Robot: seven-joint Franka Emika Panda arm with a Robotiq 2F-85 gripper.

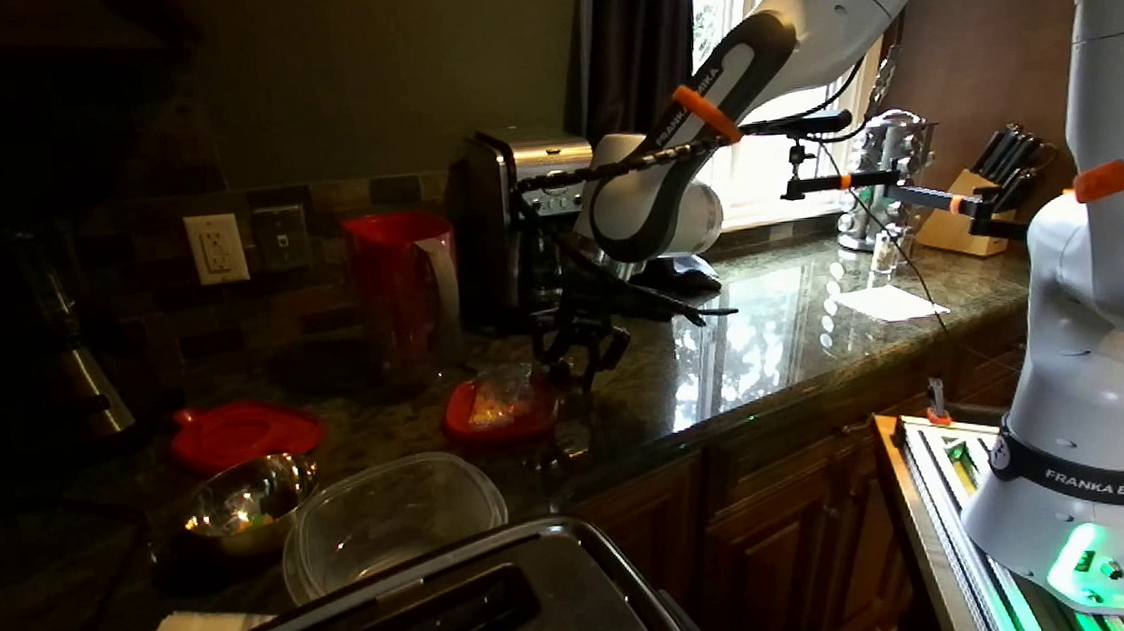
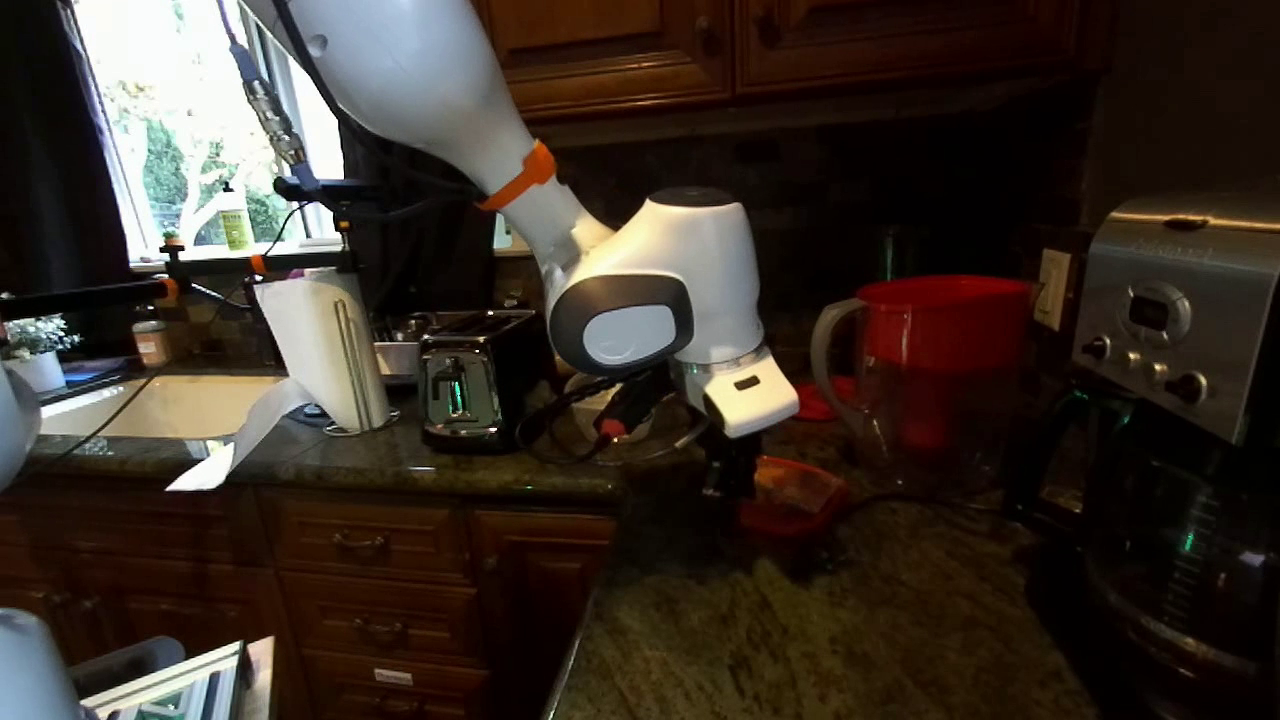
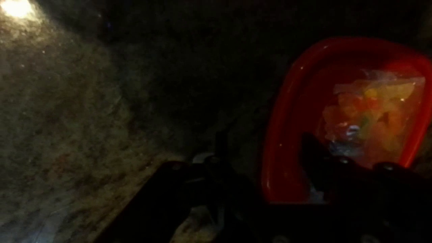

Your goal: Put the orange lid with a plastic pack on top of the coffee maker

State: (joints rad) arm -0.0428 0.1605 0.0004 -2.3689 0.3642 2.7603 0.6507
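The orange lid (image 1: 460, 411) lies on the dark counter with the plastic pack (image 1: 501, 404) on it. In the wrist view the lid (image 3: 287, 98) fills the right side, its pack (image 3: 381, 108) showing coloured contents. My gripper (image 3: 264, 138) stands open over the near-left rim: one dark finger is outside the lid, the other above its inside, beside the pack. Contact with the rim cannot be made out in the dark. An exterior view has the gripper (image 2: 732, 475) low at the lid's edge. The coffee maker (image 2: 1190, 270), silver-fronted with a dark carafe, stands apart from the lid.
A red pitcher (image 1: 404, 288) stands behind the lid, near the coffee maker. A redder lid (image 1: 245, 436), a metal bowl (image 1: 251, 505), a clear container (image 1: 397, 514) and a toaster (image 1: 426, 622) are also on the counter. The counter's front edge runs close by.
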